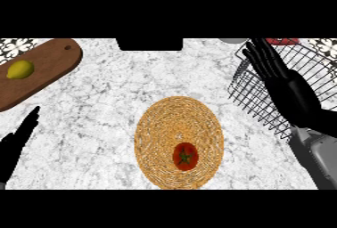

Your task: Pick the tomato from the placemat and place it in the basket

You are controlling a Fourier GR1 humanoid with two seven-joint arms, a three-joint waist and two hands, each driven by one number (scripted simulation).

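The tomato (pixel 185 156) lies on the round woven placemat (pixel 179 120), in the mat's lower part, toward 6 o'clock from the mat's centre, with its green stem up. Nothing touches it.

The right hand (pixel 276 71) is at about 2 o'clock in the view, over the near wall of the wire basket (pixel 253 104). Its fingers are straight and spread, and it holds nothing. The left hand (pixel 18 136) rests at the 9 o'clock edge, fingers straight, also with nothing in it.

In my judgement the pick is not yet begun, and the risks come from the route. The right hand is well apart from the tomato and must travel toward 7 o'clock; if it goes low, the fingers or the forearm may catch the basket's wire rim and push the basket. The tomato is round and smooth, so a touch from one side only could roll it off the mat before the fingers close. On the return, the basket's wall stands between the mat and the basket's inside, so a low carry may strike it.

A lemon (pixel 20 69) on a wooden cutting board (pixel 49 62) at 10 o'clock is far from this route.
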